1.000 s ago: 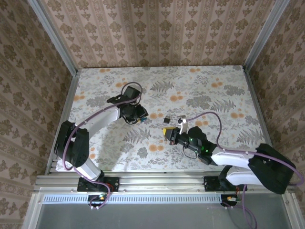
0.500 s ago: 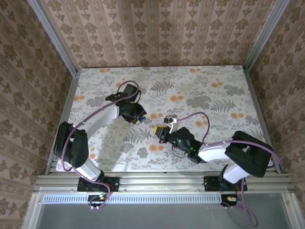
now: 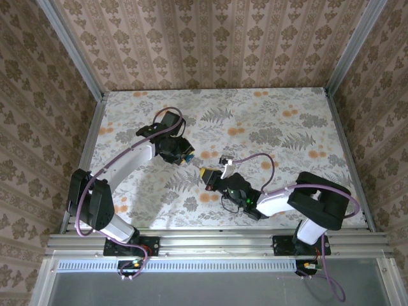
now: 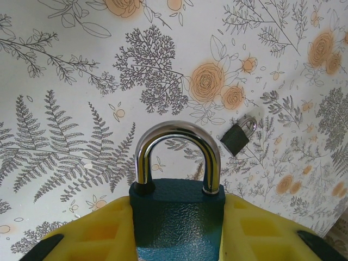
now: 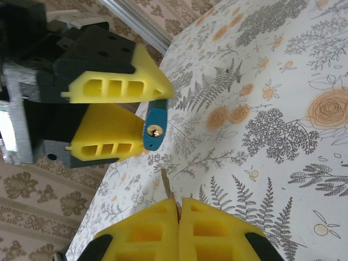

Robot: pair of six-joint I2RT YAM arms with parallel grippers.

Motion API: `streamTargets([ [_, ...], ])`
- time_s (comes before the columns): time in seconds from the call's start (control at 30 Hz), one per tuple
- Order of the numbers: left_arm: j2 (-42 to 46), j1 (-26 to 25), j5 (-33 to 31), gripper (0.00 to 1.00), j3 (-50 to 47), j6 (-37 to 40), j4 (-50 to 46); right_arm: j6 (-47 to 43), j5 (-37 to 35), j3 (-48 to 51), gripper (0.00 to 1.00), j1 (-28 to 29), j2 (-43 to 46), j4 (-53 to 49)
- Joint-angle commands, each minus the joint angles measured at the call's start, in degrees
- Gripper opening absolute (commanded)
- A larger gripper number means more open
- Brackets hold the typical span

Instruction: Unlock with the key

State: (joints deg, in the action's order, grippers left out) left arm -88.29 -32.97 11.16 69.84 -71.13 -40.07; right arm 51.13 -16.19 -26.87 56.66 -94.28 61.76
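Blue padlock (image 4: 176, 220) and key (image 5: 167, 188) closer than before

blue padlock (image 4: 176, 217); shackle closed; key (image 5: 167, 187); blade near padlock, not inserted

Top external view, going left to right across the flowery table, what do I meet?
Left hand gripping the teal steel-shackled padlock → right hand pinching the small metal key → small black padlock lying loose.
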Motion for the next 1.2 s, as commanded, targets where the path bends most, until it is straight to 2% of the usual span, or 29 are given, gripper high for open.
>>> streamTargets([
  [0.0,1.1,0.1,0.4,0.24,0.1,-1.7,0.5,2.8,-4.7,-1.9,0.00,0.7,-2.7,4.6],
  [0.67,-0.2,-0.1,2.6,0.24,-1.3,-2.3,3.2,3.9,-6.5,-5.2,0.00,0.8,-7.2,6.2],
  [1.17,-0.3,-0.2,3.5,0.24,-2.6,-2.4,4.8,4.0,-7.6,-5.1,0.00,0.5,-7.1,6.0],
])
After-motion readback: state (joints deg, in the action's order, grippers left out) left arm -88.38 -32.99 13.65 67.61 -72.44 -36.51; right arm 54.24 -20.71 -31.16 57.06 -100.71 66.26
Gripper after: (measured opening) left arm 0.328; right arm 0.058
